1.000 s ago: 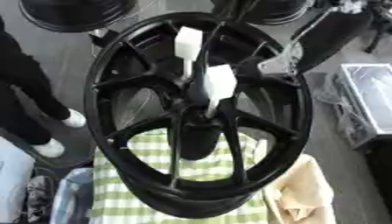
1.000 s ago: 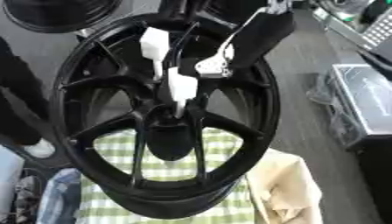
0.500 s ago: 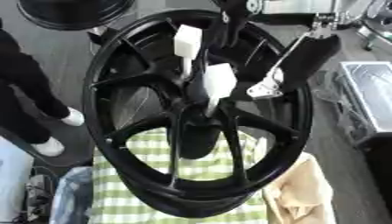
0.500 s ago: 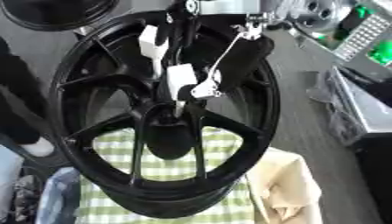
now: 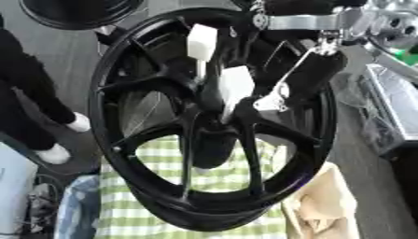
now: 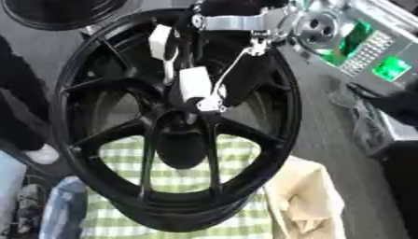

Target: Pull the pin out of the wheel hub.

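A green-and-white checked cloth [image 5: 220,184] covers the tabletop. A tan bag [image 5: 326,207] sits at its right edge, a second black wheel [image 5: 73,11] beyond the far-left corner.

Even, fairly bright light, both views softly blurred; the glossy black wheel hub [image 5: 212,116] shows faint sheen.

Right hand [image 5: 314,81]: finger posture lost in blur against the black wheel hub [image 5: 147,56]. Pin distinguishable below each white block [image 5: 235,86]. Green-checked cloth [image 5: 220,177] largely hidden behind spokes; its lower part cut by frame edge.
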`<action>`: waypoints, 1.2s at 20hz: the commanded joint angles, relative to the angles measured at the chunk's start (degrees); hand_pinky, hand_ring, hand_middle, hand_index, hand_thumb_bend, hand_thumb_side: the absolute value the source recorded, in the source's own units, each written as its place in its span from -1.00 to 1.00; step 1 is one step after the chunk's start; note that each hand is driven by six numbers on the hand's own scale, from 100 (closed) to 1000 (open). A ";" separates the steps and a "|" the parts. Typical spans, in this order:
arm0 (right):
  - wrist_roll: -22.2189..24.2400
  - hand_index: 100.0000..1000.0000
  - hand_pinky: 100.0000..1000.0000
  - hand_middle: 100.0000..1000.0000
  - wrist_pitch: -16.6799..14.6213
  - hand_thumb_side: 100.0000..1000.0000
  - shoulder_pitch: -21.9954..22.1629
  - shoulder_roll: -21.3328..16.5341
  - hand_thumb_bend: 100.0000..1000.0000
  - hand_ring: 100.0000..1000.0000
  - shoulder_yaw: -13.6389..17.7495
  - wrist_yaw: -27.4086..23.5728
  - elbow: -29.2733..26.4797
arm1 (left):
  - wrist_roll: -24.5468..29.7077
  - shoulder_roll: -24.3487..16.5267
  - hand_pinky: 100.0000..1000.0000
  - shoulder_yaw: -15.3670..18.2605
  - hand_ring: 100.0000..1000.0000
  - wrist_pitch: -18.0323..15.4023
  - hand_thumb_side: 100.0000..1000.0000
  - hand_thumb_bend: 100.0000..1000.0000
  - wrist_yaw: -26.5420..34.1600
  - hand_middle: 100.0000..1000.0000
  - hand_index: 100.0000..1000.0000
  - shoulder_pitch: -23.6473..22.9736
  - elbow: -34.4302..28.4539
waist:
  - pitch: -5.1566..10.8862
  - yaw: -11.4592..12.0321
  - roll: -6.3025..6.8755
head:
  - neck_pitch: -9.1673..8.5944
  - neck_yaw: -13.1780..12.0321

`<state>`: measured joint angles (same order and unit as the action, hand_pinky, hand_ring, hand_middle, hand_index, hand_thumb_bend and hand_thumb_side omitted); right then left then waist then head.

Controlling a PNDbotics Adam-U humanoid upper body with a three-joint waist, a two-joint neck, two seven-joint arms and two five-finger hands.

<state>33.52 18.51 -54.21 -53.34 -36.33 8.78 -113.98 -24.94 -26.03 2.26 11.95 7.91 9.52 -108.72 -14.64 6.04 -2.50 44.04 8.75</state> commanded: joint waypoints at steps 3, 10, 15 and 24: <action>-0.19 0.54 0.56 0.24 1.28 -0.53 0.05 -0.37 -0.36 0.34 0.34 1.50 -0.61 | 0.06 -0.42 0.53 0.23 0.38 -0.06 0.41 -0.61 -0.30 0.40 0.48 0.48 -0.56 | 0.53 0.20 0.24 | 0.08 0.26; -0.84 0.54 0.56 0.25 1.97 -0.60 0.90 -0.31 -0.34 0.35 0.43 3.53 -0.61 | -0.03 -0.20 0.53 0.32 0.38 -0.07 0.42 -0.61 -0.34 0.40 0.48 0.35 -0.49 | 0.18 0.43 0.21 | 0.08 0.29; -1.02 0.54 0.56 0.25 2.60 -0.57 1.53 -0.38 -0.35 0.35 0.46 4.74 -0.61 | -0.09 -0.01 0.53 0.36 0.38 -0.05 0.42 -0.62 -0.49 0.40 0.48 0.26 -0.44 | -0.13 0.73 0.17 | 0.08 0.47; -3.17 0.60 0.61 0.39 2.61 -0.50 2.48 -0.58 -0.24 0.52 1.65 7.03 -0.61 | -0.11 0.26 0.54 0.38 0.38 -0.06 0.43 -0.62 -0.56 0.40 0.48 0.06 -0.37 | -0.33 0.89 0.05 | 0.08 0.74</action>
<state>30.87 21.24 -51.23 -52.72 -35.87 15.17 -113.98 -24.96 -25.11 2.27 11.97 7.60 9.48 -108.47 -15.73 6.83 -2.65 44.04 9.24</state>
